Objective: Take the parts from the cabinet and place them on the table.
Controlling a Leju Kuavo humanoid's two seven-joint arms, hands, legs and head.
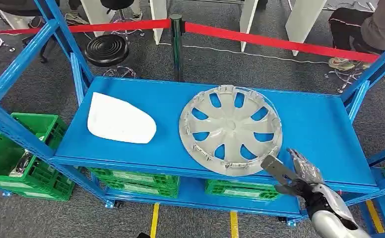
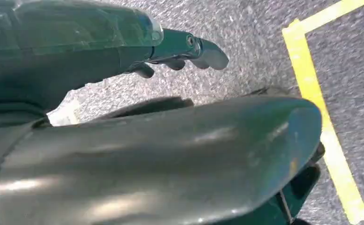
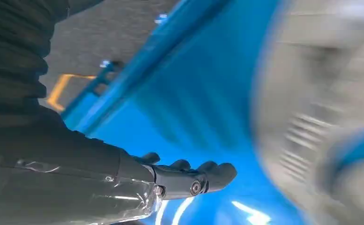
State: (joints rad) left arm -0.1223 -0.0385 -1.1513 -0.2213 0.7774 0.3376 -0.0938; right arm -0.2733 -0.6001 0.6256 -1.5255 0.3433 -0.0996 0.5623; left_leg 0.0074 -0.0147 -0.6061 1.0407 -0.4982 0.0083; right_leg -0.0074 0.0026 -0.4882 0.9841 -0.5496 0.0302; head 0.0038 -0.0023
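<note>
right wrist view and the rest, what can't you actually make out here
- Hubcap in the right wrist view: motion-blurred and cut off by the picture's edge, so contact with the right hand cannot be judged.
- Right hand in the head view: open near the hubcap rim; whether it touches is unclear.
- Left hand: a dark curved body part covers much of that view.
- Green crates: contents hidden by the blue shelf.

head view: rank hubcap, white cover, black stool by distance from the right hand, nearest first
From the right hand, at the shelf's front right:
1. Hubcap, mid-shelf, its near rim just beside the hand.
2. White cover, on the shelf's left part.
3. Black stool, on the floor behind the shelf's left end.
</note>
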